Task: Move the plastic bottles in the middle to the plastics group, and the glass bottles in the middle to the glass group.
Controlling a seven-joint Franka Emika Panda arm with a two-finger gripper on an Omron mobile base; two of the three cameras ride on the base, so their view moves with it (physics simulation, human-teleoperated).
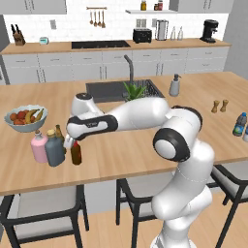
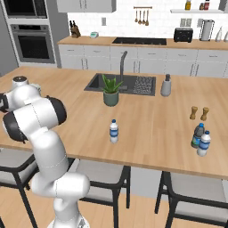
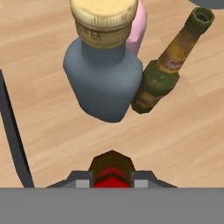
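At the left of the left base view, the gripper (image 1: 70, 142) sits over the slim dark brown glass bottle with a red cap (image 1: 76, 153), which stands on the light wooden island counter (image 1: 126, 150). In the hand view the red cap (image 3: 112, 177) lies between the two fingertips (image 3: 81, 182), jaws closed on it. Just beyond stand the broad grey-blue bottle with a tan cork stopper (image 3: 103, 74), the squat pink bottle (image 3: 137, 26) and the slim olive-brown bottle (image 3: 168, 65). The small blue-labelled plastic bottle (image 2: 114, 131) stands mid-counter in the right base view, the pair of blue-capped plastic bottles (image 2: 201, 140) at right. A sink (image 1: 118, 90) and white cabinets (image 1: 97, 65) lie behind.
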